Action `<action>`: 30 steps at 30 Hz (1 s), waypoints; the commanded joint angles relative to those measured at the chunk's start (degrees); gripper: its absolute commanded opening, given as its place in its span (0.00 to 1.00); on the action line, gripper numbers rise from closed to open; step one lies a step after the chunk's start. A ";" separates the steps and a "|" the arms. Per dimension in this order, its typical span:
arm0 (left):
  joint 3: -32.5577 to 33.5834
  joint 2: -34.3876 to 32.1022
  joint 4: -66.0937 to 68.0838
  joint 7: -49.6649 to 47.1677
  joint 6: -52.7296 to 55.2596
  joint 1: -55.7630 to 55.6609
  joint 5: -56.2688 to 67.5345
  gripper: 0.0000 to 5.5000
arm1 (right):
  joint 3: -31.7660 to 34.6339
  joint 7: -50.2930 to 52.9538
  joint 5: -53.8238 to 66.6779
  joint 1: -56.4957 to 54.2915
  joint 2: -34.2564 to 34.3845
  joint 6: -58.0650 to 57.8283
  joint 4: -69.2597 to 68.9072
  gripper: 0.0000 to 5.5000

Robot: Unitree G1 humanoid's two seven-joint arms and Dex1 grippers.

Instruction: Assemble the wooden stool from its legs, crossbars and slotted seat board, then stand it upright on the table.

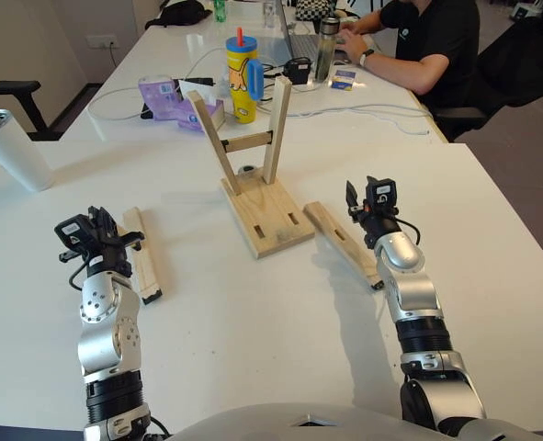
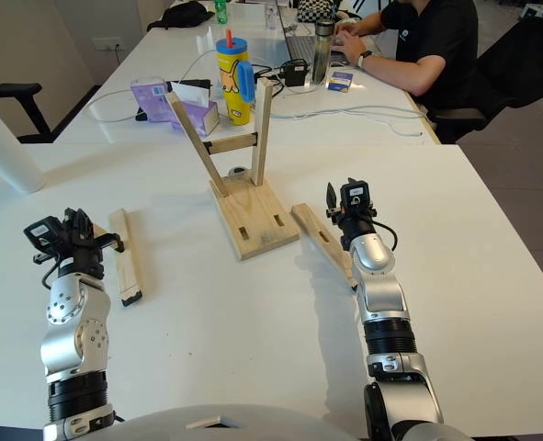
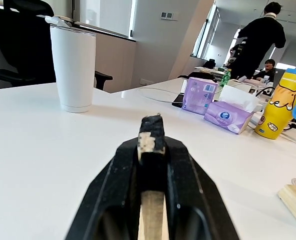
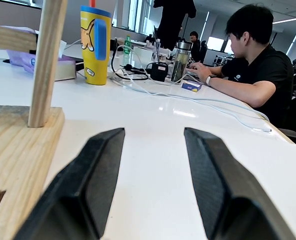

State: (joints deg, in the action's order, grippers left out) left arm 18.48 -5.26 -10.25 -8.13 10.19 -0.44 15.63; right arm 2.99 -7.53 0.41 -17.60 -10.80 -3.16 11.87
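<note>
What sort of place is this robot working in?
Probably a shared office or lab: long white tables, a laptop with trailing cables, and an office chair alongside.

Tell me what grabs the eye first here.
A half-built pale wooden stool stands mid-table: two legs and a crossbar rising from its flat slotted seat board. The left gripper clasps a slim wooden bar beside a loose flat wooden piece; the open right gripper sits by a slotted wooden piece.
</note>
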 commanded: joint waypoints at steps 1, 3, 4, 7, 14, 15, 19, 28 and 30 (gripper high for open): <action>-3.82 -1.92 3.46 5.27 2.37 1.28 -1.33 0.08 | -0.18 -0.41 -0.24 -0.99 -0.49 -0.34 0.32 0.40; -5.47 -3.83 2.71 8.05 1.35 0.69 -2.45 0.08 | -0.23 -0.45 -0.30 -1.00 -0.54 -0.28 0.38 0.40; -6.30 -4.74 2.33 9.09 0.94 0.27 -3.26 0.08 | -0.24 -0.42 -0.32 -0.99 -0.53 -0.26 0.40 0.40; -7.61 -5.72 1.72 11.36 0.58 -0.22 -3.85 0.08 | -0.34 -0.38 -0.34 -1.09 -0.38 -0.26 0.43 0.40; -7.62 -6.61 0.96 13.69 0.41 -1.66 -3.68 0.20 | -0.34 -0.41 -0.22 -1.26 -0.29 -0.27 0.58 0.40; -7.43 -6.93 0.54 14.30 0.54 -2.34 -3.30 0.23 | -0.34 -0.45 -0.18 -1.28 -0.28 -0.34 0.57 0.40; -6.03 -7.74 -2.55 15.11 2.08 -5.45 -1.26 0.26 | -0.26 -0.53 -0.06 -1.28 -0.32 -0.48 0.47 0.40; -2.78 -10.02 -7.99 14.03 11.35 -18.51 5.98 0.26 | -0.26 -0.50 -0.11 -1.90 -0.26 -0.48 0.81 0.40; -2.79 -11.93 -6.50 14.64 13.69 -23.90 6.76 0.26 | -0.27 -0.59 -0.13 -2.05 -0.32 -0.36 0.97 0.40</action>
State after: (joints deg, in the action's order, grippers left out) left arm 15.48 -14.92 -17.92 6.00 21.16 -18.70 21.36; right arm 2.97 -7.75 0.43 -18.79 -10.88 -3.23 12.18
